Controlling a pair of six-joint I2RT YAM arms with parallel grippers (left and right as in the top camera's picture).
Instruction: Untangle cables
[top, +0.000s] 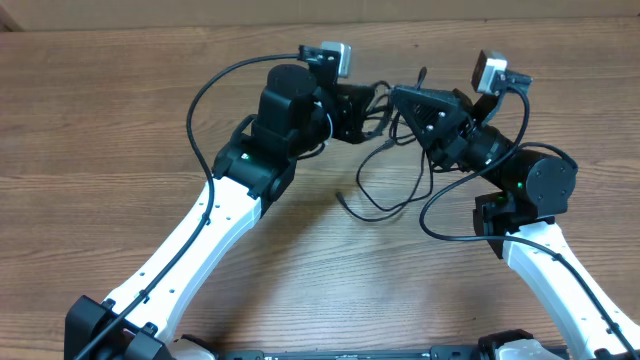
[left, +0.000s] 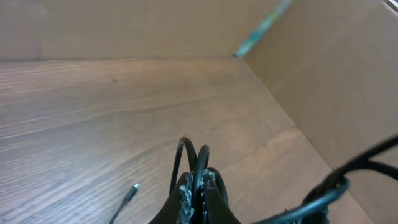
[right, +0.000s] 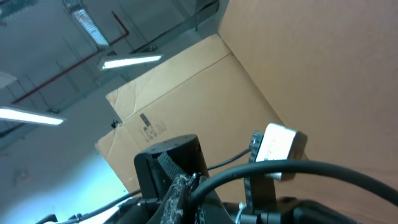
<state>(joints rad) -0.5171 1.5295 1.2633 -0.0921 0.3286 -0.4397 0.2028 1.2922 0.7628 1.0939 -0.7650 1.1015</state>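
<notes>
The table (top: 100, 110) is brown with a wood grain pattern. The cables (left: 202, 155) are black. The arms (top: 190, 235) are white with black joints. The cardboard wall (left: 336, 93) is plain light brown.

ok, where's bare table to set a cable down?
Bare table left of the left arm, and the near wedge between it and the right arm. Crowded at far centre, where the cables loop between the arms.
</notes>
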